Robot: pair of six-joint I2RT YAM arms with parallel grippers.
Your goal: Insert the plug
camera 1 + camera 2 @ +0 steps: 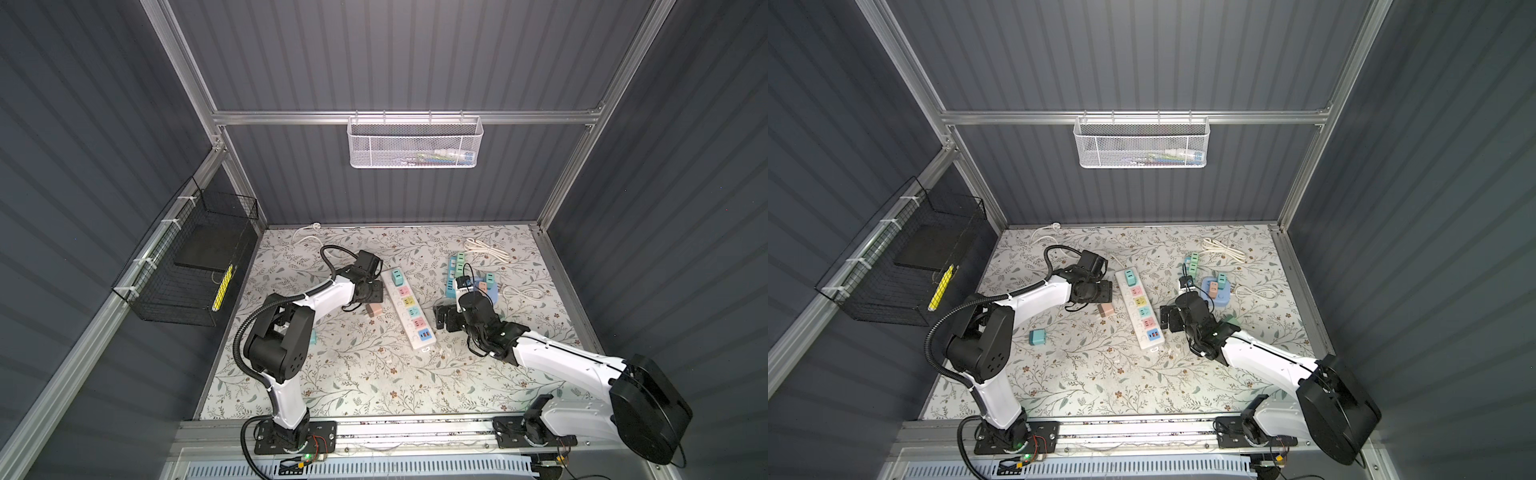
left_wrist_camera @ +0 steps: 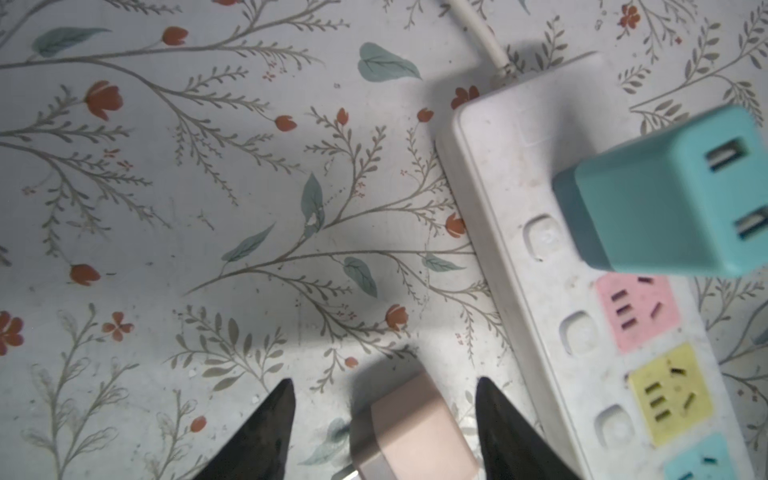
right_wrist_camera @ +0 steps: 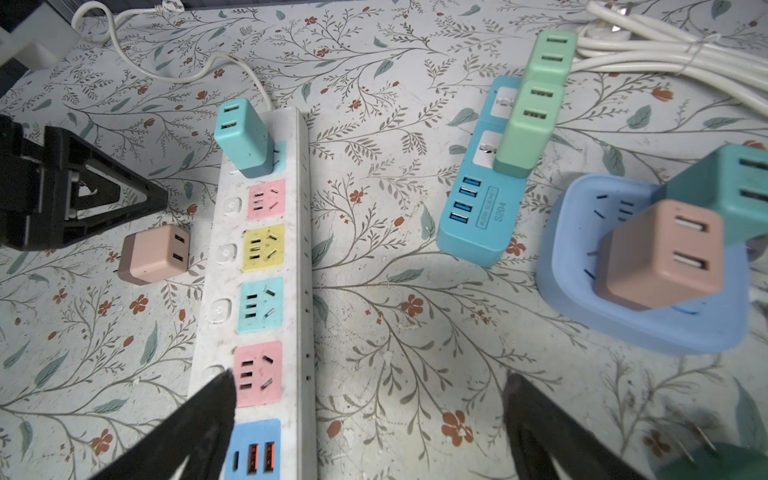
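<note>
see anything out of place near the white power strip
Yes: the pink plug lies on its side beside the white power strip, in no socket, by the open left gripper.

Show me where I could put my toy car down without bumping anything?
The wide bare patch of table between the near end of the white power strip and the front rail is best. It's crowded at the back right: blue power strip, blue socket base, coiled cables.

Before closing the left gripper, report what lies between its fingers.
The pink plug, lying on the table, touched by neither finger of the open left gripper; the left wrist view shows it.
</note>
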